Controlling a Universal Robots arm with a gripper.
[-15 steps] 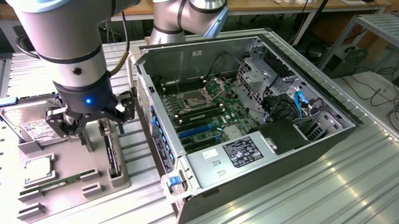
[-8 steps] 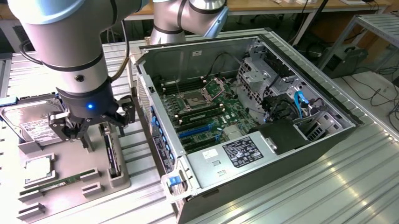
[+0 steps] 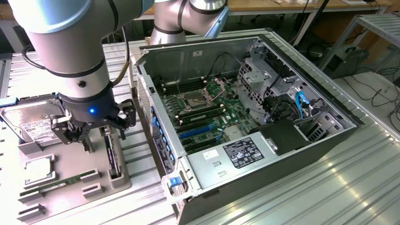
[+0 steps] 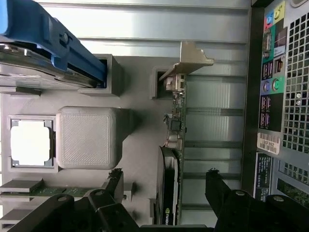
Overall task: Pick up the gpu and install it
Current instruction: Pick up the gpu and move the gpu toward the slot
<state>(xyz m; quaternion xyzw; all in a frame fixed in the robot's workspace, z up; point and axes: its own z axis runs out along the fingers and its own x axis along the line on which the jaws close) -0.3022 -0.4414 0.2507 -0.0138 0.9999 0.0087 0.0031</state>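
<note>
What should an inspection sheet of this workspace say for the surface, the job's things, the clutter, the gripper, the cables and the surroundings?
Surface: ribbed metal table, carrying a grey holder tray and an open computer case.
Job's things: gpu stands on edge in a tray slot, not yet installed.
Clutter: hard drive, processor chip and green memory stick, all in the tray.
Gripper: gripper open, straddling the gpu, no contact seen.
Cables: blue cable inside the case; black cable along the arm.
Surroundings: loose cables on the floor at the exterior view's right.
</note>
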